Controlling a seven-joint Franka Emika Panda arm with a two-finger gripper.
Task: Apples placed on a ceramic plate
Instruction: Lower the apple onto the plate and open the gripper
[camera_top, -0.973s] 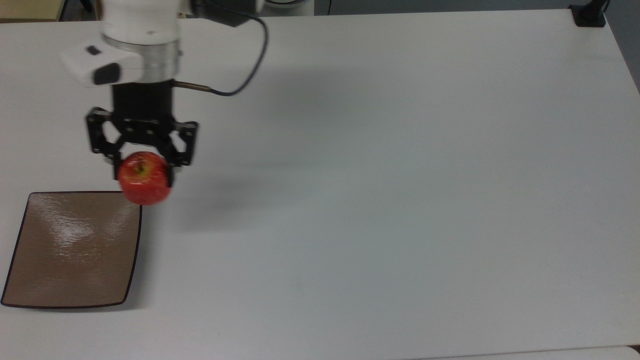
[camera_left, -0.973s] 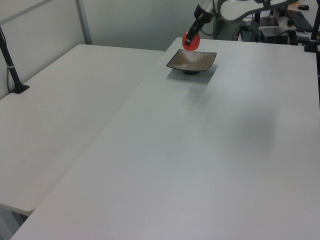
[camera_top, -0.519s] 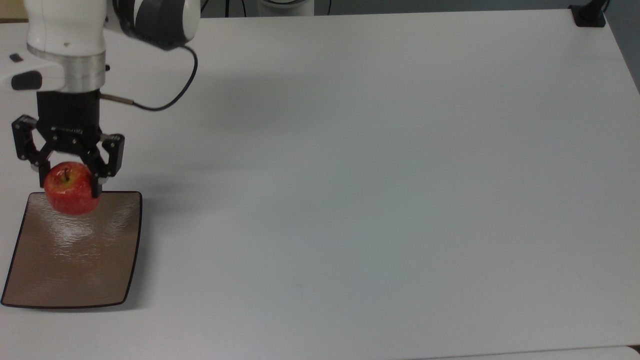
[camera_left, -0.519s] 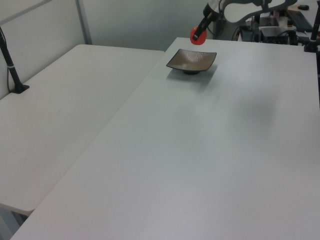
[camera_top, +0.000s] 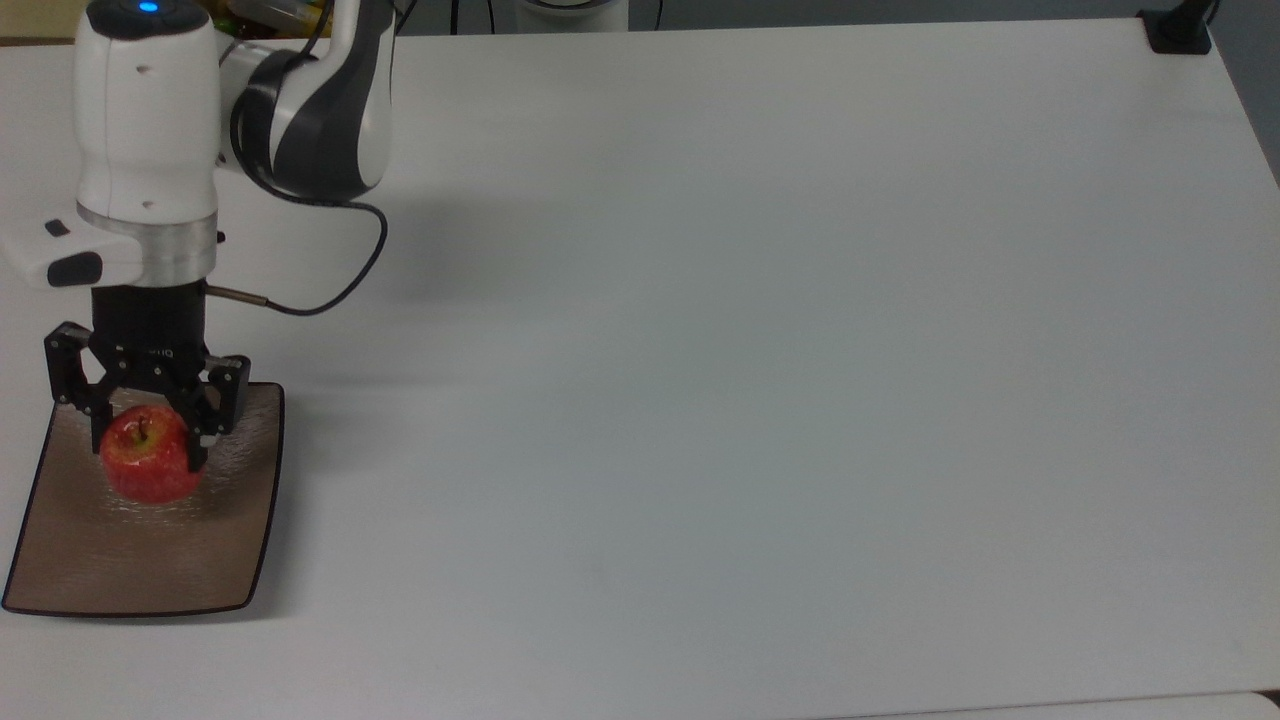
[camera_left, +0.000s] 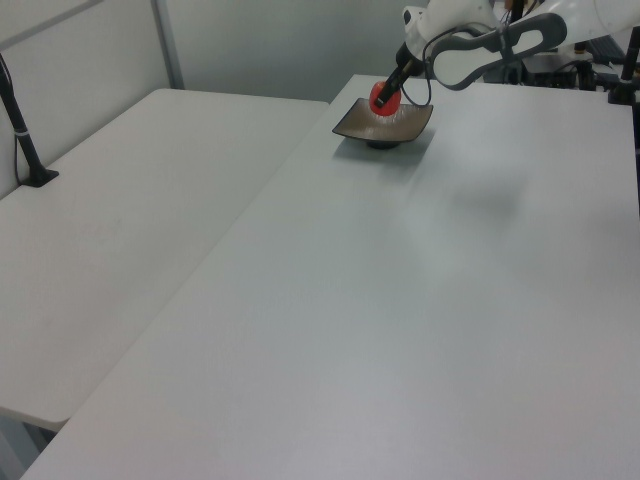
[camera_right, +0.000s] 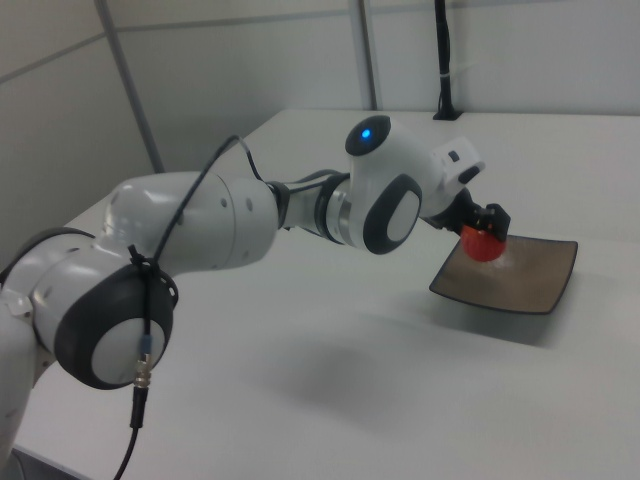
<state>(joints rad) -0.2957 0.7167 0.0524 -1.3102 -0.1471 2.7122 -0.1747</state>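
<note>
A small red apple (camera_top: 149, 456) with a yellow-green patch at its stem is held between the black fingers of my gripper (camera_top: 150, 450), which is shut on it. The apple is low over the square tan-brown ceramic plate (camera_top: 120, 560), above the plate's far half in the top view; I cannot tell whether it touches the plate. In the left view the apple (camera_left: 383, 96) hangs at the plate (camera_left: 384, 124) near the table's far end. In the right view the apple (camera_right: 484, 245) sits over the plate (camera_right: 520, 277), partly hidden by my gripper (camera_right: 488, 232).
The white table (camera_top: 760, 360) stretches wide to the top view's right of the plate. A black post base (camera_top: 1180, 30) stands at the table's far right corner in the top view. A second white table (camera_left: 130, 220) adjoins in the left view, with a black pole (camera_left: 22, 130).
My gripper carried the apple toward the top view's left, over the plate's far edge, and then came down and toward the plate's middle. It stayed shut on the apple.
</note>
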